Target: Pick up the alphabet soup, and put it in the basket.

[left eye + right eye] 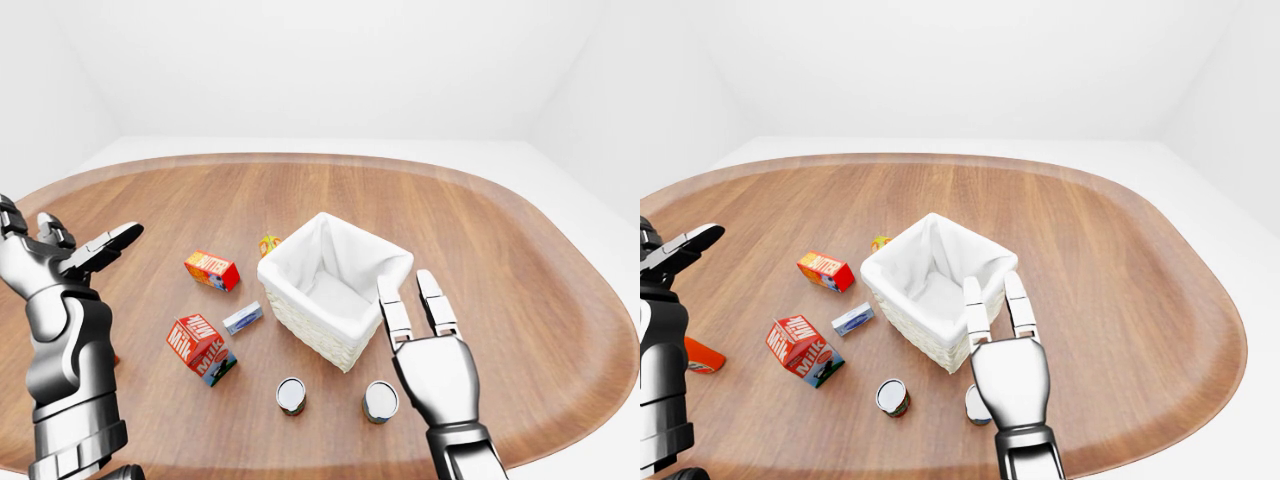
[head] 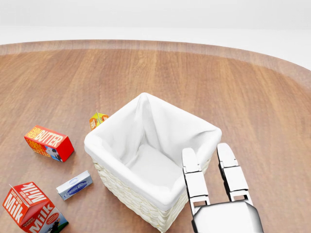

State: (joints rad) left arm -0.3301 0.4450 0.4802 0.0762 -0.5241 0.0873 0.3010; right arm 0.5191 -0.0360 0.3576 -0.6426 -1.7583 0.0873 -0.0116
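Two small tin cans stand on the wooden table at the bottom of the left-eye view, one left of the other. Their labels are too small to tell which is the alphabet soup. The white wicker basket with a white liner stands just above them, empty. My right hand is open, fingers straight, hovering beside the basket's lower right corner and just above the right can. My left hand is open and raised at the far left, away from everything.
A butter box, a milk carton and a small grey-blue box lie left of the basket. A small orange-yellow carton sits behind its left corner. A red-orange object lies by my left arm.
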